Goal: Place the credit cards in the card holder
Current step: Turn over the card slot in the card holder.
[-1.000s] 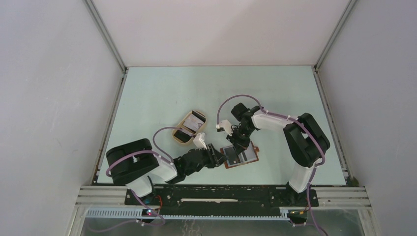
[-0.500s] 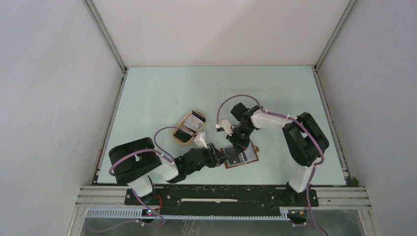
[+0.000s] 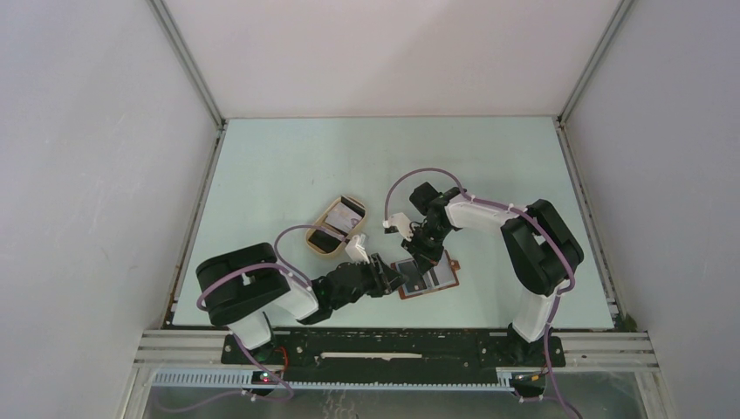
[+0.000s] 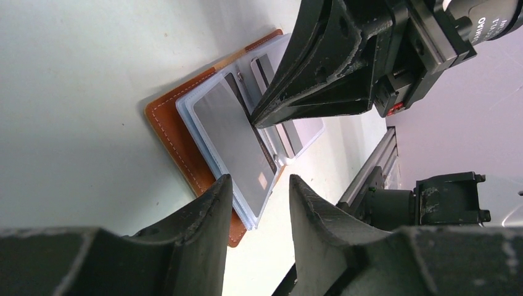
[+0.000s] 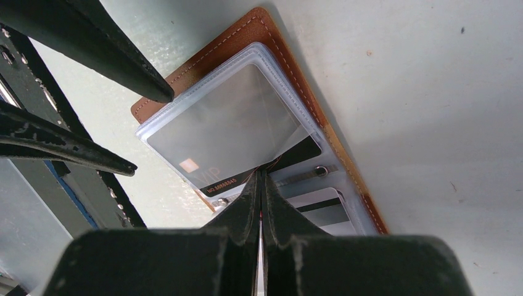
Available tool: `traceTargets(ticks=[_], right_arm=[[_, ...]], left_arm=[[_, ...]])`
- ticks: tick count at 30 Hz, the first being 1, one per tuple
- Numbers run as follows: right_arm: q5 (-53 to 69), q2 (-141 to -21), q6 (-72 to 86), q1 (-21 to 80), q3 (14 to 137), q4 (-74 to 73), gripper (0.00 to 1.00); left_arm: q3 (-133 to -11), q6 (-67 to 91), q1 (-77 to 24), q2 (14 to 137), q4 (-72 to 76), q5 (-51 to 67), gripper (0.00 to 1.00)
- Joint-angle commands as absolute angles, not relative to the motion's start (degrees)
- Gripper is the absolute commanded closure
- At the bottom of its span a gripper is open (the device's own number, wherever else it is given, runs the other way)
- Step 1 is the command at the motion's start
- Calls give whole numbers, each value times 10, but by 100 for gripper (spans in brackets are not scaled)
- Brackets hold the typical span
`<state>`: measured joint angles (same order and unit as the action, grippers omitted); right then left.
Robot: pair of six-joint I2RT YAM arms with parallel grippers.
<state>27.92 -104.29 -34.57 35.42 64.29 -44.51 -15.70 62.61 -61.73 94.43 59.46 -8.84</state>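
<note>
Pale green table (image 3: 288, 175); my right gripper (image 5: 260, 179), pressed together, pins the middle of the holder (image 5: 203, 58), so my spread left gripper (image 4: 259, 185) should ease the grey card (image 4: 234, 135) in squarely.

The card holder (image 4: 168, 131) lay unfolded on the pale table (image 4: 80, 92), a grey card (image 4: 231, 139) showing through its clear sleeves. The right gripper (image 4: 254, 118) reached in from the upper right, fingers pressed together, tips down on the sleeves at the card's far edge. The left gripper (image 4: 259, 185) framed the near corner, fingers apart.
</note>
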Motion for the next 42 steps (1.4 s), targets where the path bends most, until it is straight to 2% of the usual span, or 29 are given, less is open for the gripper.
traceTargets(ticks=[1,42], right_arm=[[260,-1053,-348,358,655,-454,96],[258,-1055,-346,357,655,-454,96]], left_arm=[[-176,629,-614,933,598,-100,56],[-187,622,-614,921,552,-110,52]])
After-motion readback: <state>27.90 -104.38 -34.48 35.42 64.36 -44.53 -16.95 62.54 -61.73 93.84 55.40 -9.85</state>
